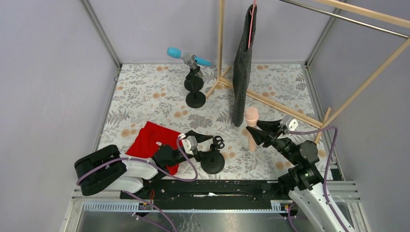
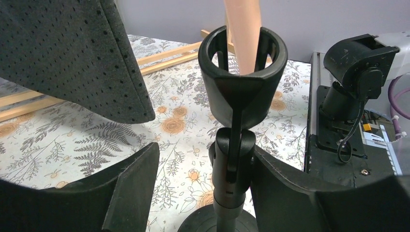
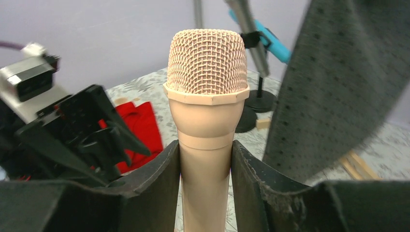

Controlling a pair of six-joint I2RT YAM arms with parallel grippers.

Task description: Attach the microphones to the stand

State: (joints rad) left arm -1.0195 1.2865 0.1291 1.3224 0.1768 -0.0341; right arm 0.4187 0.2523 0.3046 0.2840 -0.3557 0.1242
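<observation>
The peach-pink microphone (image 1: pixel 251 116) stands upright in my right gripper (image 1: pixel 253 132), which is shut on its handle just below the mesh head (image 3: pixel 207 63). My left gripper (image 1: pixel 211 147) is open around the post of a black stand (image 1: pixel 212 163). In the left wrist view its right finger (image 2: pixel 290 188) lies against the stand's swivel joint and its left finger (image 2: pixel 125 188) is apart from it. The stand's empty clip (image 2: pixel 241 72) faces up, with the peach microphone (image 2: pixel 241 34) behind it. The cyan-blue microphone (image 1: pixel 175 52) and the silver-grey microphone (image 1: pixel 190 59) sit on two stands at the back.
A dark dotted garment (image 1: pixel 241 72) hangs from the wooden rack (image 1: pixel 221 48), just behind the peach microphone. A red cloth (image 1: pixel 154 137) lies under my left arm. The two back stands' bases (image 1: pixel 195 100) stand left of the rack foot.
</observation>
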